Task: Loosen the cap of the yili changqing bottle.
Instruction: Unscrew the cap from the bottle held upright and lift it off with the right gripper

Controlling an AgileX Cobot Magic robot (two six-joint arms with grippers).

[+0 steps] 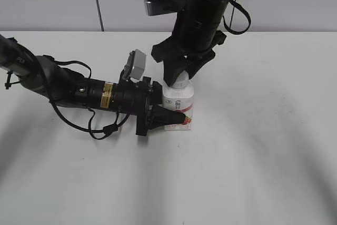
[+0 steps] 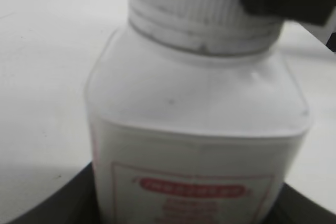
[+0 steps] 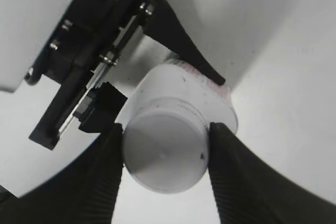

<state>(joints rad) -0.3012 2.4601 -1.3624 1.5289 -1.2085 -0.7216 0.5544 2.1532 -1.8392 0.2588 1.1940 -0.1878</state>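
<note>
The yili changqing bottle [image 1: 179, 106] stands upright on the white table, a squat white body with a pink-red label. My left gripper [image 1: 167, 117] reaches in from the left and is shut on the bottle's body, which fills the left wrist view [image 2: 199, 129]. My right gripper [image 1: 179, 81] comes down from above and is shut on the white ribbed cap [image 3: 164, 150], with one finger against each side of it. The cap also shows in the left wrist view [image 2: 199, 14], with a right finger against its right side. The bottle's shoulder [image 3: 210, 95] shows below the cap.
The white table [image 1: 263, 156] spreads all round the bottle. A grey wall stands behind it. The left arm with its cables [image 1: 68, 90] lies low over the left half of the table. The right arm [image 1: 205, 9] rises from the bottle to the top edge.
</note>
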